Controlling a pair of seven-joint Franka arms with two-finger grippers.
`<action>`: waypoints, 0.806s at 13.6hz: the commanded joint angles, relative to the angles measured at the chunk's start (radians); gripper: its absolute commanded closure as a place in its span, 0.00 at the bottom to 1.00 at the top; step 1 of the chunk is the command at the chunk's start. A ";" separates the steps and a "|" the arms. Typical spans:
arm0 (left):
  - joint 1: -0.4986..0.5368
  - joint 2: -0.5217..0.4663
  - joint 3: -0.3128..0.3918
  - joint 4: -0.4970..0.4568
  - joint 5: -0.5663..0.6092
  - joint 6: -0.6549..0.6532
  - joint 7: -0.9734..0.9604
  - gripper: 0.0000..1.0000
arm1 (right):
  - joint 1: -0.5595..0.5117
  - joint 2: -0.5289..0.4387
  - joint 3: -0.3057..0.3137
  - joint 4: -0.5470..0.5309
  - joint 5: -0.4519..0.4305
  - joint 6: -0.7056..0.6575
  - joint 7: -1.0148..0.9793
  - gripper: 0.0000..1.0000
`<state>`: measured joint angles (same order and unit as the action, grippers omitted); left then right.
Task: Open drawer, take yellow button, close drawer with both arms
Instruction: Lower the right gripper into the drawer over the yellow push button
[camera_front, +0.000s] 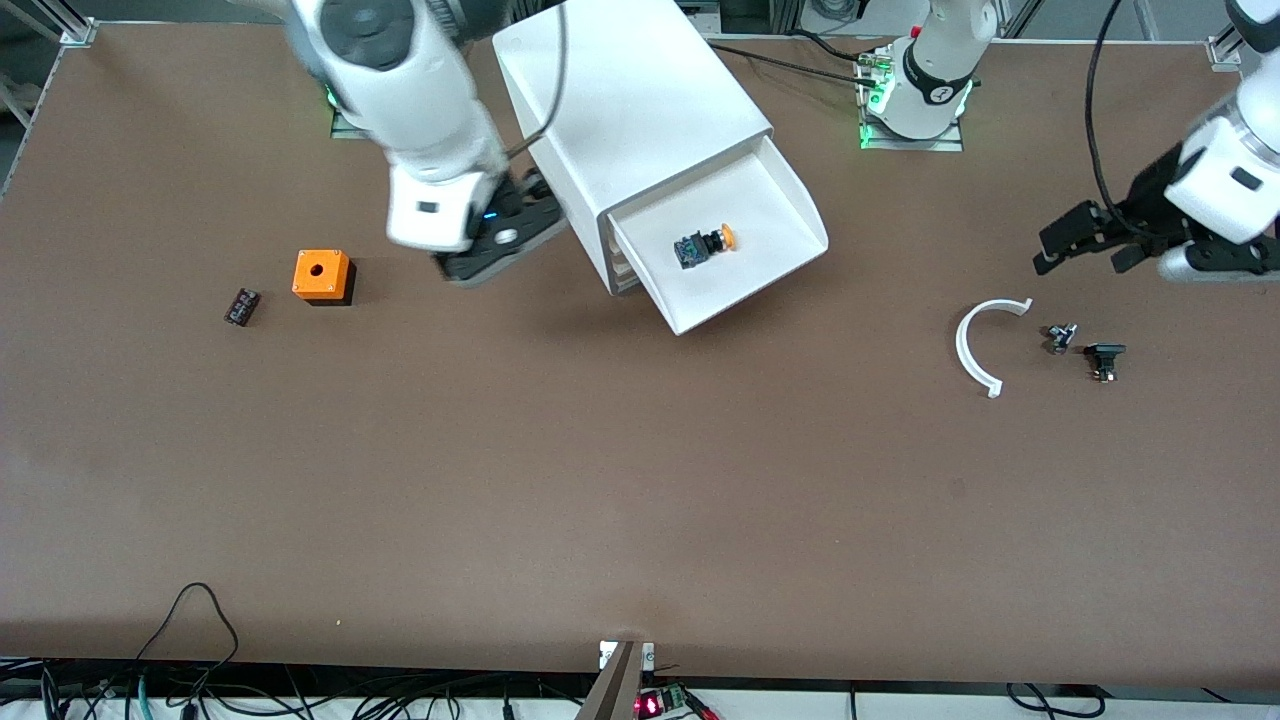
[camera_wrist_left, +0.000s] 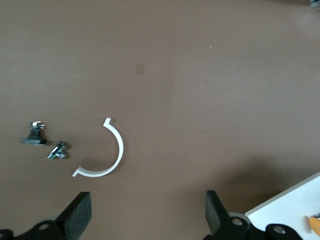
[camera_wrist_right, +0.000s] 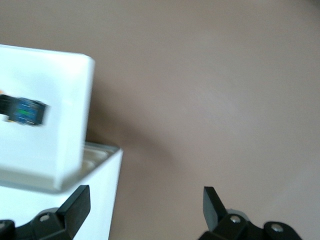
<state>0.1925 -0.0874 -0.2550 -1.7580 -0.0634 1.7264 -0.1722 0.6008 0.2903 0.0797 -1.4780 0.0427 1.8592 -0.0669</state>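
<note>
- The button (camera_front: 706, 246) lies on its side in the pulled-out drawer (camera_front: 770, 215), its orange cap pointing toward the left arm's end of the desk.
- The right gripper (camera_front: 497, 235) hangs just beside the cabinet (camera_front: 630, 110), toward the right arm's end, fingers spread wide and holding nothing; the button lies apart from it, in the drawer.
- The left gripper (camera_front: 1085, 243) hovers near the left arm's end of the desk, jaws wide and empty, well apart from the drawer.
- On the brown desk (camera_front: 600, 480), nearer the camera than the left gripper, lie a white curved clip (camera_front: 968, 350) and two small dark parts (camera_front: 1085, 350).
- Toward the right arm's end sit an orange cube (camera_front: 321, 275) and a small black ribbed block (camera_front: 241, 306).
- Cables (camera_front: 190, 640) trail along the near edge.
</note>
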 joint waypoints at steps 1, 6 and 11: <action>-0.005 -0.014 0.005 -0.006 0.068 -0.013 -0.029 0.00 | 0.004 0.192 0.032 0.236 0.019 0.002 -0.222 0.00; -0.005 -0.012 0.017 -0.003 0.117 -0.013 -0.027 0.00 | 0.037 0.299 0.069 0.324 0.017 -0.003 -0.689 0.00; 0.004 -0.006 0.020 0.012 0.117 -0.016 -0.027 0.00 | 0.126 0.306 0.083 0.326 0.005 0.000 -0.794 0.00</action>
<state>0.1893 -0.0943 -0.2341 -1.7584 0.0301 1.7217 -0.1912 0.6909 0.5830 0.1641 -1.1859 0.0460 1.8797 -0.8319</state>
